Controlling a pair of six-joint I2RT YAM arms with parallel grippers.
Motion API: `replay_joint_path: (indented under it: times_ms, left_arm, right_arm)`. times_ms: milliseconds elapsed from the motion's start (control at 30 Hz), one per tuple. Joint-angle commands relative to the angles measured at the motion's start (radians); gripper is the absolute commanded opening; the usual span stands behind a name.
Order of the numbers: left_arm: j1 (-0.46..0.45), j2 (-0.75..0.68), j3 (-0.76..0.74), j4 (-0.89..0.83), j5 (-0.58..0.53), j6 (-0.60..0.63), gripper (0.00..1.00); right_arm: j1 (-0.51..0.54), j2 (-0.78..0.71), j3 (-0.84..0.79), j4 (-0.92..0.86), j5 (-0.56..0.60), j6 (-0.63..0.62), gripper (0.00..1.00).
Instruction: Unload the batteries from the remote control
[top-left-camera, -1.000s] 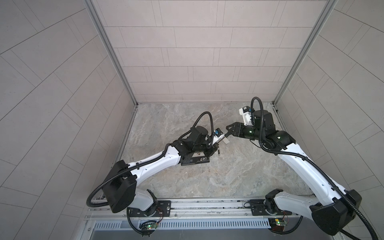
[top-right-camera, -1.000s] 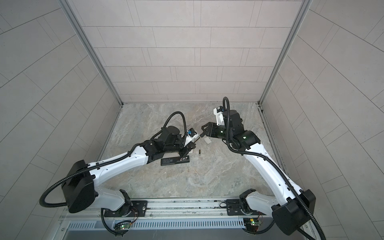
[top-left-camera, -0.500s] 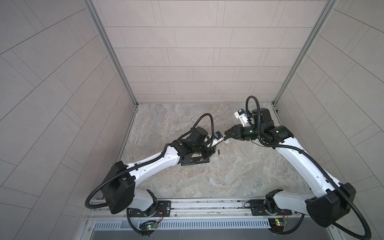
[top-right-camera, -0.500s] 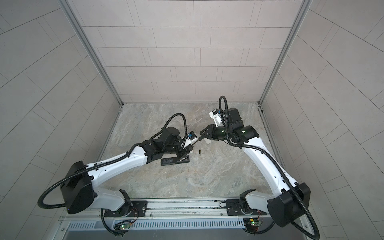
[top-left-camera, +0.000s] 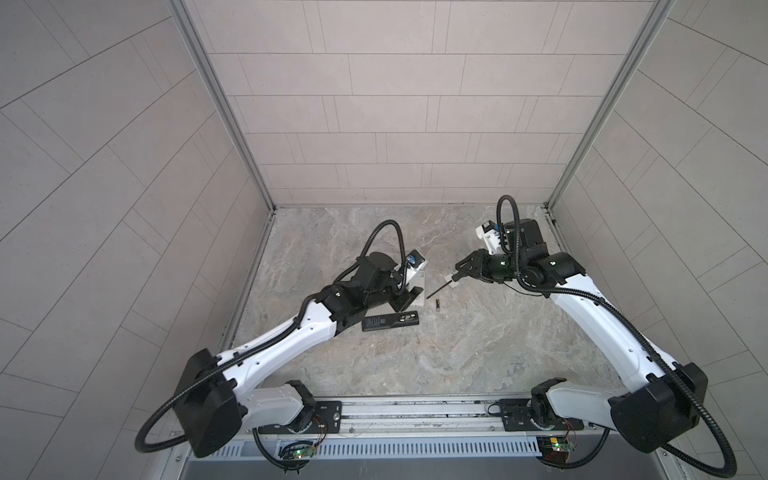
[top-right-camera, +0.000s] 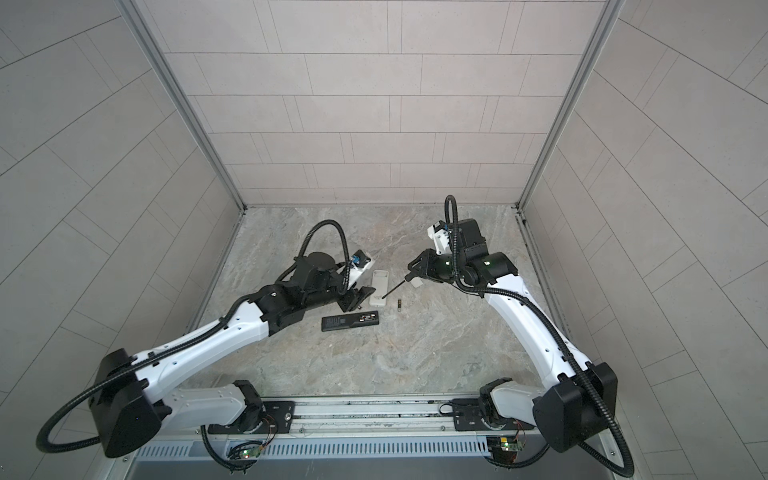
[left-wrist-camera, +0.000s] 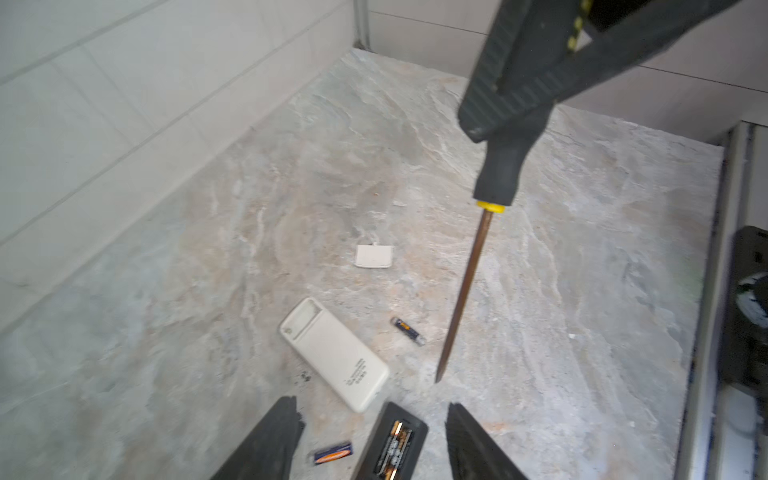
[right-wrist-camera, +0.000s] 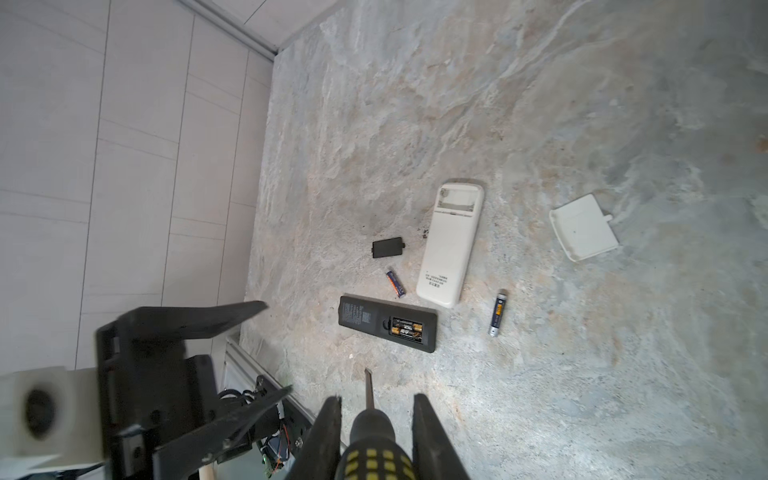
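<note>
Left fingers (left-wrist-camera: 270, 440): spread well apart with nothing between them, well above the worktop (left-wrist-camera: 540, 249).
Black remote (right-wrist-camera: 388, 322): flat on the worktop, back up, compartment uncovered. In the left wrist view its end shows between the left fingers.
Seated batteries (right-wrist-camera: 407, 327): two, side by side inside the black remote's compartment.
Black cover (right-wrist-camera: 388, 247): flat on the worktop, apart from the black remote, near the white remote's long side.
First loose battery (right-wrist-camera: 395, 283): on the worktop between the black cover and the black remote, just beside the white remote.
White remote (right-wrist-camera: 451, 245): flat, back up, compartment uncovered at the end away from the black remote. Its other end lies close to the black remote.
Second loose battery (top-right-camera: 400, 304): on the worktop, to the right of the white remote in both top views and apart from it.
Screwdriver (left-wrist-camera: 494, 174): black-and-yellow handle, shaft slanting down towards the white remote's near end. Whether the tip touches anything cannot be told.
White cover (left-wrist-camera: 374, 256): flat on the worktop, apart from the white remote, below the right arm's wrist in both top views.
Right fingers (right-wrist-camera: 428, 436): closed on the screwdriver's handle, held above the worktop.
</note>
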Motion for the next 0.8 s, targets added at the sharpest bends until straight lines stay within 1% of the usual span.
replay_joint_path:
  times_ms: [0, 33, 133, 200, 267, 333, 467, 633, 700, 767]
  left_arm:
    - [0.041, -0.063, -0.028, -0.092, -0.066, -0.050, 0.65]
    - [0.044, -0.079, -0.032, -0.117, -0.057, -0.051, 0.66]
    - [0.043, -0.102, -0.056, -0.110, 0.011, -0.036, 0.77]
    - [0.034, -0.088, -0.060, -0.067, 0.058, -0.035, 0.77]
    - [0.004, -0.045, -0.049, -0.009, 0.081, -0.030, 0.77]
    - [-0.035, 0.011, -0.022, 0.019, 0.090, 0.006, 0.75]
    - [-0.121, 0.124, 0.013, 0.133, 0.037, 0.042, 0.74]
    - [-0.175, 0.251, 0.069, 0.217, -0.061, 0.059, 0.73]
    - [-0.196, 0.284, 0.076, 0.266, -0.129, 0.058, 0.72]
    - [-0.216, 0.317, 0.097, 0.273, -0.172, 0.081, 0.69]
  right_arm:
    - [-0.004, -0.029, -0.025, 0.073, 0.055, 0.078, 0.13]
    - [-0.004, -0.027, -0.032, 0.085, 0.063, 0.092, 0.13]
    - [-0.003, -0.013, -0.049, 0.103, 0.078, 0.133, 0.13]
    - [-0.002, -0.001, -0.047, 0.100, 0.078, 0.138, 0.13]
    - [0.001, 0.004, -0.048, 0.097, 0.086, 0.157, 0.13]
    - [0.002, 0.003, -0.052, 0.098, 0.097, 0.181, 0.13]
    - [0.010, 0.003, -0.049, 0.087, 0.105, 0.199, 0.13]
    - [0.019, -0.005, -0.051, 0.087, 0.117, 0.231, 0.13]
    - [0.022, -0.006, -0.056, 0.092, 0.117, 0.247, 0.13]
    - [0.023, -0.006, -0.058, 0.093, 0.118, 0.261, 0.13]
